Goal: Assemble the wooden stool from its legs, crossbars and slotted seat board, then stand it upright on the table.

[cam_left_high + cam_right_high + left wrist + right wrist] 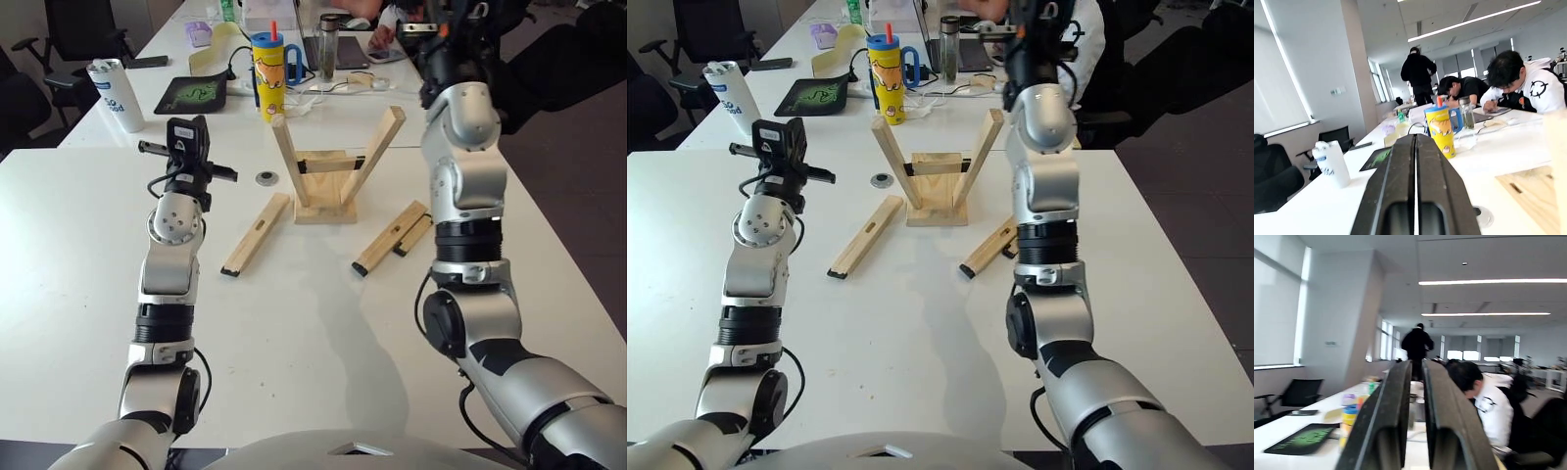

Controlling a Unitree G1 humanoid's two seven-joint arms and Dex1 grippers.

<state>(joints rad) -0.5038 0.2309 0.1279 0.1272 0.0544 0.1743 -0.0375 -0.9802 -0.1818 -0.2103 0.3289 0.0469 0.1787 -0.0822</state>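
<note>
The partly built stool stands mid-table: its seat board (325, 211) lies flat, and two legs (287, 157) (377, 152) rise from it in a V, joined by a crossbar (328, 164). One loose leg (256, 233) lies to the left of it. Two more wooden pieces (390, 238) lie side by side to the right. My left gripper (186, 132) is raised above the table, left of the stool, shut and empty (1415, 139). My right arm is lifted high behind the stool's right side, and its gripper (1417, 382) holds nothing, with a narrow gap between the fingers.
A small round disc (266, 178) lies just left of the stool. On the table behind are a yellow cup (267, 73), a white bottle (116, 95), a green mat (193, 93) and cables. People sit at that far table.
</note>
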